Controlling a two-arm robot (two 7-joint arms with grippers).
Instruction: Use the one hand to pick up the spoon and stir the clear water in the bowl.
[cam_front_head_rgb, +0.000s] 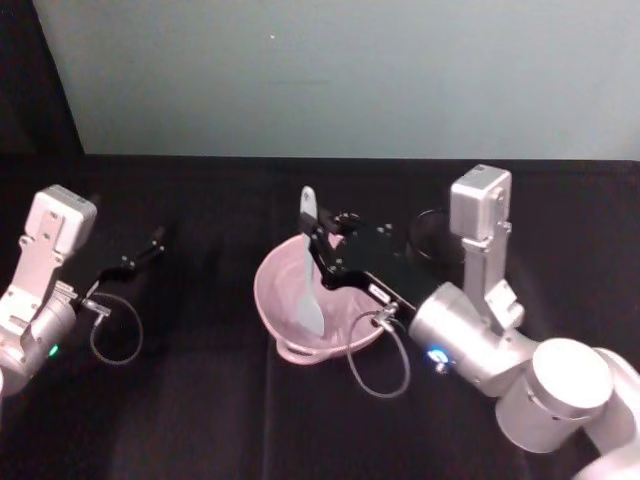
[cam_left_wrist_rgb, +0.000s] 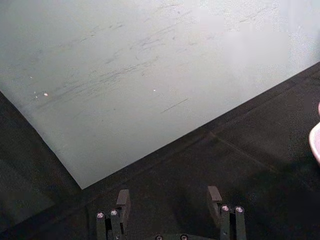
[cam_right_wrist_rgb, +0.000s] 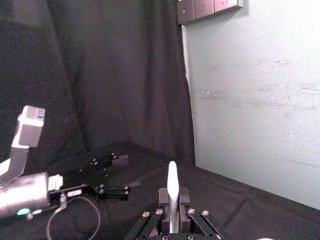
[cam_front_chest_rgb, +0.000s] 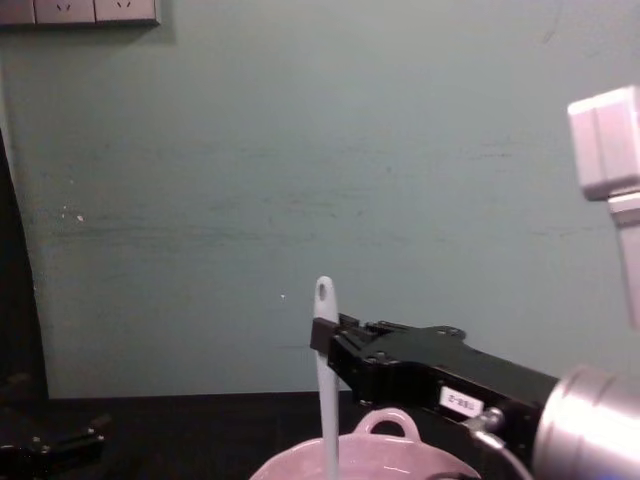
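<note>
The pale pink bowl (cam_front_head_rgb: 275, 290) sits mid-table, and its loop handle and rim show low in the chest view (cam_front_chest_rgb: 385, 425). The white spoon (cam_front_head_rgb: 309, 285) stands nearly upright, its blade down inside the bowl and its holed tip above. My right gripper (cam_front_head_rgb: 318, 240) is shut on the spoon's handle; in the chest view it (cam_front_chest_rgb: 322, 335) holds the spoon (cam_front_chest_rgb: 325, 400) over the bowl. The right wrist view shows the handle (cam_right_wrist_rgb: 172, 187) between the fingers (cam_right_wrist_rgb: 164, 197). The water is hard to tell from the pink inside. My left gripper (cam_front_head_rgb: 155, 240) rests open at the far left.
A black wire-mesh cup (cam_front_head_rgb: 432, 232) stands behind my right arm, close to the bowl. The table is covered in black cloth, with a pale green wall at the back. In the left wrist view the left gripper (cam_left_wrist_rgb: 169, 200) holds nothing, and the bowl's edge (cam_left_wrist_rgb: 316, 140) shows.
</note>
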